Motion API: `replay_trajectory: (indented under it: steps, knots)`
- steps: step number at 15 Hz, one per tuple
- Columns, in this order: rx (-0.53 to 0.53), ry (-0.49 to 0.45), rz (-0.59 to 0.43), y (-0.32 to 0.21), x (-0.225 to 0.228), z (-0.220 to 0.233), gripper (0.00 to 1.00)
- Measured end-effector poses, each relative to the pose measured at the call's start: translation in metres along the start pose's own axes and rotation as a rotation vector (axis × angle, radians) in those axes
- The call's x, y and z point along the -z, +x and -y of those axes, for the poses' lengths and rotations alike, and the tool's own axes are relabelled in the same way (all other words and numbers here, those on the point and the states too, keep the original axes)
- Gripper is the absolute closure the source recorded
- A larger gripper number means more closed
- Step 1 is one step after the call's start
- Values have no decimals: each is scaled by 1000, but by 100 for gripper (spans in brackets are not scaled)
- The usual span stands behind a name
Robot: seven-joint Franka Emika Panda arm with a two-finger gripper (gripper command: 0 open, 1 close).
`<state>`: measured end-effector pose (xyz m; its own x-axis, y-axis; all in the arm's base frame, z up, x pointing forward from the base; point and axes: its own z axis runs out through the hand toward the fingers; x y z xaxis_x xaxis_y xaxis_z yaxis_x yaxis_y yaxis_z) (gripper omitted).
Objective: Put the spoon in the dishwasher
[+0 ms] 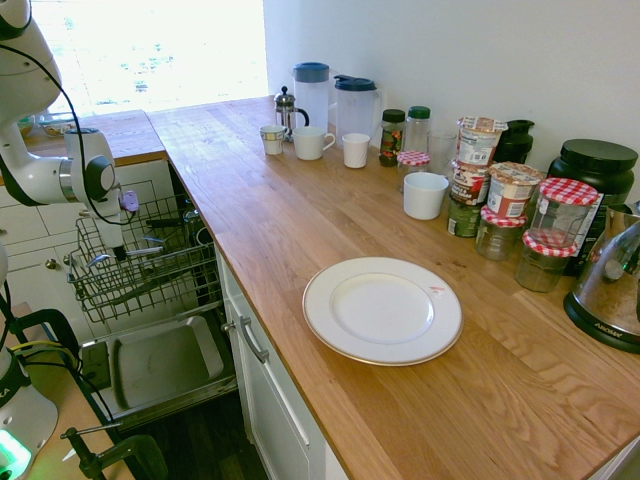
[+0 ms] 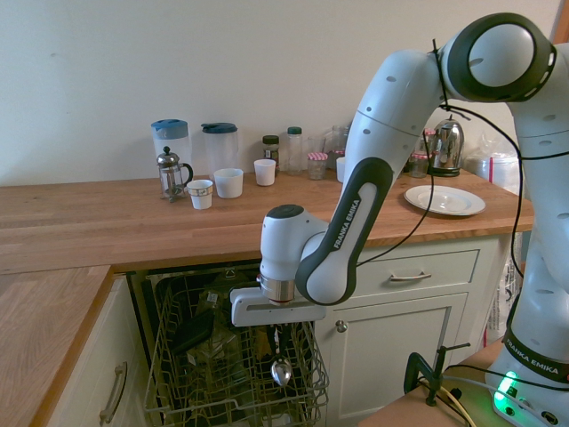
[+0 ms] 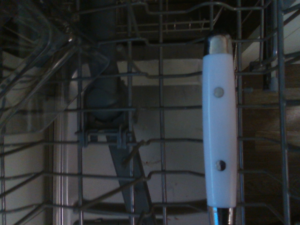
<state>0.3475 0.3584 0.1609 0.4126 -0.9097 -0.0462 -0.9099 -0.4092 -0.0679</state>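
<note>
My gripper (image 2: 275, 334) points straight down over the dishwasher's pulled-out wire rack (image 2: 206, 378) and is shut on the spoon (image 2: 281, 370). The spoon is held roughly level with its shiny bowl among the rack's wires. In the first exterior view the gripper (image 1: 118, 245) sits low inside the rack (image 1: 150, 275), above the open drop-down door (image 1: 160, 365); the spoon can be made out there. The wrist view shows the spoon's pale whitish handle (image 3: 219, 131) with two rivets, in front of the rack's wire grid (image 3: 159, 140).
A clear plastic container (image 3: 37, 79) and dark items lie in the rack. The wooden counter (image 1: 330, 230) runs beside the rack, carrying a white plate (image 1: 382, 310), cups, jugs and jars. White cabinet drawers (image 2: 409, 276) flank the dishwasher.
</note>
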Motion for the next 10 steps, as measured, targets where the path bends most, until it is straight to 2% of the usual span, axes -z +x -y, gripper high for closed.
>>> replay_trajectory:
  steps: [3, 4, 10]
  knots:
    - [-13, -7, 3, 3, -25, 9, 100]
    - [-13, -10, 5, 1, -30, 11, 0]
    - [-21, -13, 1, 2, -39, 12, 0]
